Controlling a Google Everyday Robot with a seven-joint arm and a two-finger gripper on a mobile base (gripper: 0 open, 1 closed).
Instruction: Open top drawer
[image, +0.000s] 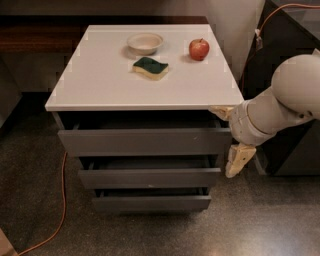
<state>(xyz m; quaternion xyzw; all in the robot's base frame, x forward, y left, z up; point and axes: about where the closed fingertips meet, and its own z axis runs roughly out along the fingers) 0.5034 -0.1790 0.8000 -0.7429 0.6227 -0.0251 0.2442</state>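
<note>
The top drawer (145, 142) is the widest grey front, just under the white tabletop (100, 80), with a dark gap above it. My gripper (230, 135) is at the drawer front's right end, on a white arm reaching in from the right. It is open: one cream finger (220, 111) lies just under the tabletop's right corner, and the other hangs below and to the right of the drawer front. I cannot tell whether either finger touches the drawer.
Two narrower grey drawers, the middle (150, 177) and the bottom (151, 203), sit below. A bowl (145, 42), a green sponge (150, 68) and a red apple (199, 49) rest on the tabletop. An orange cable (61, 200) runs over the floor at left. Dark furniture (295, 145) stands at right.
</note>
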